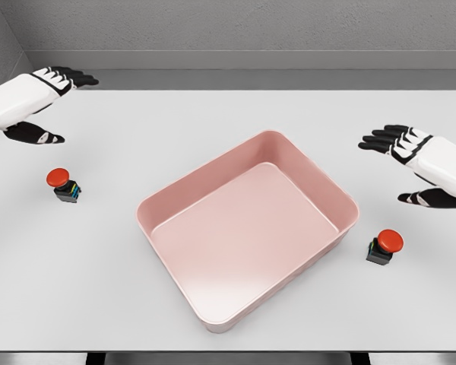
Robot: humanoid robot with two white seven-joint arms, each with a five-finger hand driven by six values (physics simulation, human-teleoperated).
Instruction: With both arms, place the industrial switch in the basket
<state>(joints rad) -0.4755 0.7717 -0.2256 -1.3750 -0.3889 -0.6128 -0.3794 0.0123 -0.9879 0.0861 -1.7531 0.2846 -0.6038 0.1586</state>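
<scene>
Nearest the robot, the pink basket sat empty between two red-capped industrial switches, the right switch just off its right corner and the left switch well apart on the table. Farther back, the right hand and left hand hovered with fingers spread, holding nothing, so the reach looked not yet begun; each hand would next need to descend over its own switch and close on it.

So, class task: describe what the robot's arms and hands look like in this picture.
Both forearms are smooth, rounded white shells. The left robot hand and right robot hand each have five slim black fingers, with white plates over the knuckles. No cables or markings show.
</scene>
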